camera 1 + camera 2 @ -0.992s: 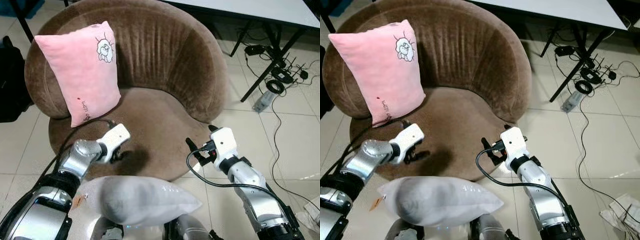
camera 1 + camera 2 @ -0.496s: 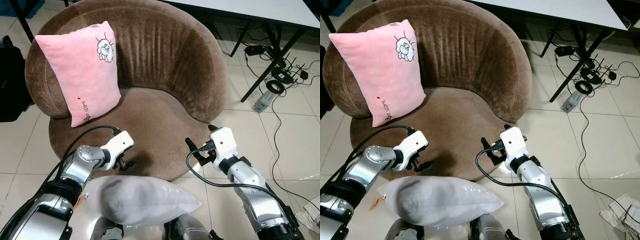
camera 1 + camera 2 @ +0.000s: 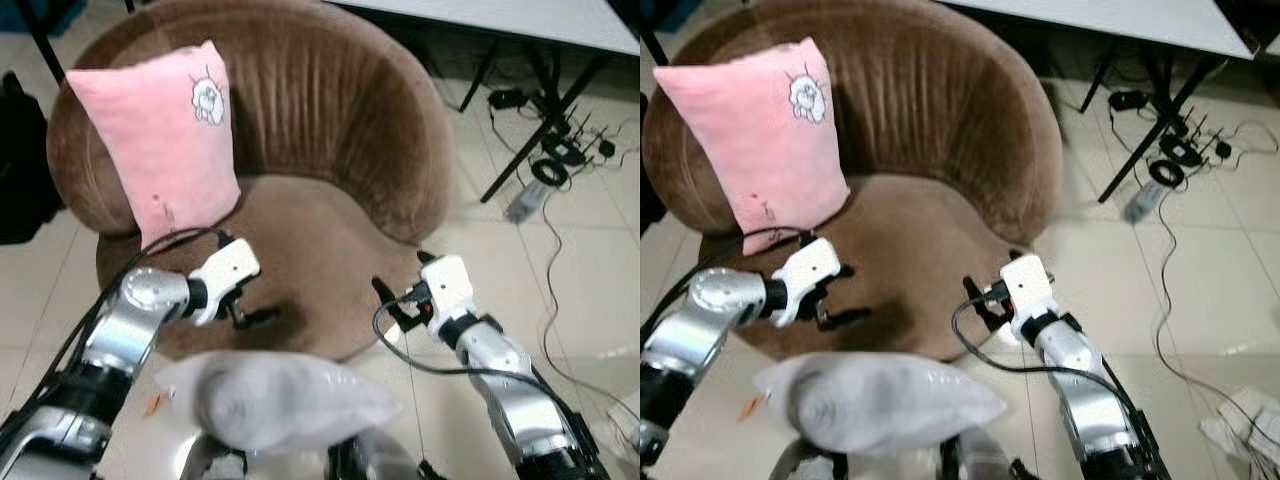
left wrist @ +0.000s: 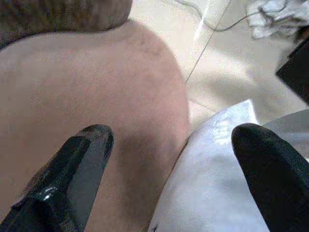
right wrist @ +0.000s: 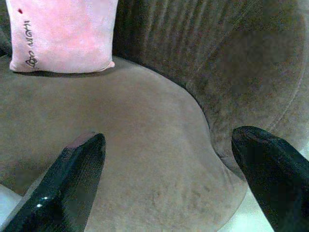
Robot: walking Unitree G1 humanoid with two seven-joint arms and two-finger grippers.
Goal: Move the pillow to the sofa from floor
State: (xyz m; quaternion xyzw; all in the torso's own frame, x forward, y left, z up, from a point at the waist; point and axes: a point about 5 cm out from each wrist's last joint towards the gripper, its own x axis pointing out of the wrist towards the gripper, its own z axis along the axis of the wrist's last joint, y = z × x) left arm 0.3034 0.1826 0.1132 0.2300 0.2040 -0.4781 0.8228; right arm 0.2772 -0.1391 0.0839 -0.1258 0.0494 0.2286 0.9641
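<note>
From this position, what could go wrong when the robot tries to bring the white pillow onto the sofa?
1. The white pillow lies low, close to the robot's body, while both open grippers, left gripper and right gripper, hover above the seat edge; a grasp may miss it or catch only a corner.
2. The pink pillow leans upright against the sofa backrest; a swinging arm or the incoming pillow might topple it.

The white pillow (image 3: 285, 400) is motion-blurred. Cables (image 3: 560, 150) by the table legs blur slightly (still separable).
</note>
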